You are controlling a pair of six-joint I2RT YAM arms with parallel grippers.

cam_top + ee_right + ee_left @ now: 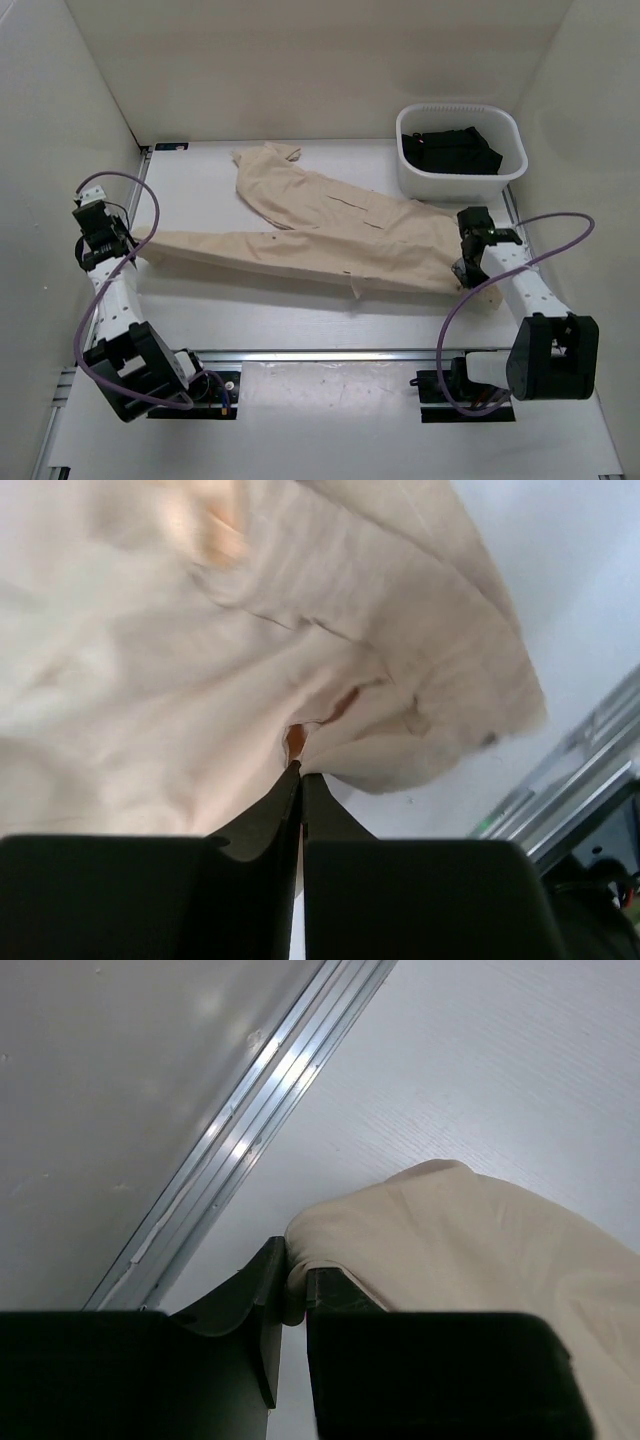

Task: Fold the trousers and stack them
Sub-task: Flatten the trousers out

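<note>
At the middle of the white surface (300,320) the trousers (330,235) lie spread, waist to the right, one leg running left, the other angling toward the back. A white basket (412,178) of dark clothing (450,150) stands just behind the waist, near the right pincer (462,270). The left pincer (138,245) sits at the left leg's end, close to the side wall. Only its wrist view shows it nipping the cuff beside an aluminium rail (250,1100). The right wrist view shows that pincer pressed together on a pucker of cloth.
</note>
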